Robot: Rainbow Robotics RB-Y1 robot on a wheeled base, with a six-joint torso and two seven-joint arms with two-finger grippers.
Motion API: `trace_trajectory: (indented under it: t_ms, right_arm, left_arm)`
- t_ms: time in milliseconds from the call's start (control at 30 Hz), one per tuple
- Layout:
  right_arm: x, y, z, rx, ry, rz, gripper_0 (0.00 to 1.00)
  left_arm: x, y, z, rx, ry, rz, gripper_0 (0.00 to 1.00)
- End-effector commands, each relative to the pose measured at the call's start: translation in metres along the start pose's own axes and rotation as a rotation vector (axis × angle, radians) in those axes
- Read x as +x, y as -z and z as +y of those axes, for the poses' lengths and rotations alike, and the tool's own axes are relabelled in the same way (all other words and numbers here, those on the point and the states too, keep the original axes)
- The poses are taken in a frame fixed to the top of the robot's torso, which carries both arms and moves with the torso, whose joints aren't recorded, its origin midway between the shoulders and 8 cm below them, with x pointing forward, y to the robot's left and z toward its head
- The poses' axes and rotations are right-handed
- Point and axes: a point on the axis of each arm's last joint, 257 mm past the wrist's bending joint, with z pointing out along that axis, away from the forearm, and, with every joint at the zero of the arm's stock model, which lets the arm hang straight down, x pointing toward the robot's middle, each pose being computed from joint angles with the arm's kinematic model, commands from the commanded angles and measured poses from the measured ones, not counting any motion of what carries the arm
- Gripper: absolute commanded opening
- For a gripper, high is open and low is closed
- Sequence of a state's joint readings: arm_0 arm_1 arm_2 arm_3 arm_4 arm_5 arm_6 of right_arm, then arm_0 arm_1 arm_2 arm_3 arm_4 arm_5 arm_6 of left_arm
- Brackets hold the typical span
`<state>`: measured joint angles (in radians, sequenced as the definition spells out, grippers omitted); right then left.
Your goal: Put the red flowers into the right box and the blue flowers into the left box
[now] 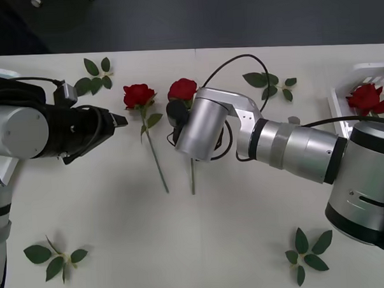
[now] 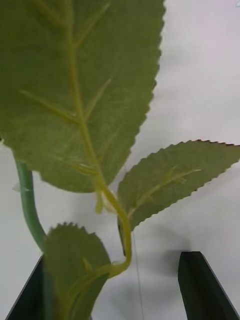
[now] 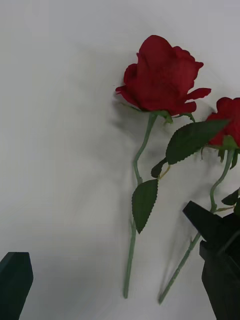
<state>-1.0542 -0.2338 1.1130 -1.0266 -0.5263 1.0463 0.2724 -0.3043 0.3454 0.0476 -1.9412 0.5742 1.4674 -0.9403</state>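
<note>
Two red roses point(image 1: 139, 95) lie mid-bench, thin green stems; right gripper point(image 1: 176, 113) open over one; left gripper point(image 1: 119, 120) open beside.

Two roses point(image 1: 139, 95) lie side by side mid-surface point(image 1: 233, 212), stems pointing toward the robot, with a third in the right box point(image 1: 339, 109) at the far right edge. Leaf sprigs point(image 1: 53, 257) are scattered around them (two behind, two in front near the corners).

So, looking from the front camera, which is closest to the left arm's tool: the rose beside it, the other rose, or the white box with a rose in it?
From the left tool:
1. Rose beside it, just ahead.
2. Other rose, under the right arm.
3. White box, at the table's far right edge.
</note>
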Motion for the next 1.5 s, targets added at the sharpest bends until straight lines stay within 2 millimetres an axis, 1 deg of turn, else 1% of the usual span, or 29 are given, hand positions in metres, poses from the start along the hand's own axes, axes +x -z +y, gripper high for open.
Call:
trace_trajectory:
  t_ms: [33,167,200,233,367,467,567,633,800,900,967,1000,1067,1100,1167,1200,1233,1300,1333,1367,1467,1500]
  right_arm:
    - [-0.013,0.014,0.027,-0.045,0.085,-0.033,0.65]
    - [-0.015,0.014,0.024,-0.032,0.079,-0.040,0.65]
    - [-0.016,0.013,0.023,-0.030,0.083,-0.043,0.45]
    - [-0.016,0.014,0.024,-0.031,0.081,-0.043,0.00]
    - [-0.018,0.014,0.019,-0.014,0.088,-0.048,0.00]
    - [-0.021,0.013,0.013,-0.003,0.089,-0.053,0.00]
    - [-0.030,0.016,0.004,0.020,0.092,-0.067,0.00]
    - [-0.040,0.025,-0.007,0.043,0.090,-0.075,0.00]
    - [-0.067,0.056,-0.041,0.078,0.087,-0.086,0.00]
    - [-0.081,0.084,-0.075,0.093,0.104,-0.088,0.00]
    - [-0.088,0.103,-0.092,0.087,0.116,-0.092,0.00]
    - [-0.089,0.108,-0.097,0.088,0.118,-0.094,0.00]
    - [-0.097,0.129,-0.121,0.090,0.114,-0.109,0.00]
    - [-0.101,0.136,-0.129,0.092,0.110,-0.119,0.00]
    - [-0.106,0.149,-0.152,0.108,0.103,-0.136,0.00]
    - [-0.108,0.157,-0.168,0.122,0.108,-0.144,0.00]
    - [-0.110,0.164,-0.186,0.144,0.119,-0.152,0.00]
    - [-0.112,0.174,-0.211,0.169,0.133,-0.159,0.00]
    - [-0.115,0.181,-0.227,0.179,0.140,-0.166,0.00]
    - [-0.116,0.184,-0.235,0.184,0.142,-0.170,0.00]
    - [-0.118,0.199,-0.278,0.208,0.140,-0.181,0.00]
    - [-0.118,0.201,-0.285,0.210,0.139,-0.177,0.00]
  left_arm:
    - [-0.015,-0.001,-0.012,0.018,-0.038,-0.048,1.00]
    - [-0.014,-0.008,-0.016,0.022,-0.050,-0.053,1.00]
    - [-0.014,-0.009,-0.016,0.022,-0.052,-0.056,1.00]
    - [-0.013,-0.011,-0.016,0.021,-0.054,-0.054,1.00]
    - [-0.013,-0.015,-0.019,0.019,-0.063,-0.051,1.00]
    - [-0.008,-0.018,-0.022,0.018,-0.079,-0.044,1.00]
    - [-0.005,-0.021,-0.025,0.010,-0.101,-0.041,1.00]
    - [-0.002,-0.024,-0.028,0.002,-0.118,-0.034,1.00]
    - [0.001,-0.037,-0.035,-0.012,-0.133,-0.019,1.00]
    - [0.003,-0.044,-0.040,-0.028,-0.152,-0.030,1.00]
    - [0.003,-0.048,-0.042,-0.036,-0.158,-0.037,1.00]
    - [0.004,-0.050,-0.041,-0.040,-0.160,-0.036,1.00]
    - [0.004,-0.057,-0.045,-0.052,-0.176,-0.041,1.00]
    - [0.004,-0.060,-0.046,-0.057,-0.186,-0.042,1.00]
    - [0.003,-0.067,-0.048,-0.068,-0.199,-0.045,1.00]
    - [0.003,-0.072,-0.051,-0.070,-0.202,-0.043,1.00]
    - [0.001,-0.076,-0.053,-0.071,-0.208,-0.043,1.00]
    - [0.002,-0.084,-0.055,-0.078,-0.217,-0.036,1.00]
    - [0.001,-0.088,-0.056,-0.080,-0.224,-0.034,1.00]
    - [0.001,-0.090,-0.057,-0.083,-0.227,-0.034,1.00]
    - [0.003,-0.103,-0.062,-0.084,-0.245,-0.029,1.00]
    - [0.004,-0.105,-0.063,-0.083,-0.245,-0.029,1.00]
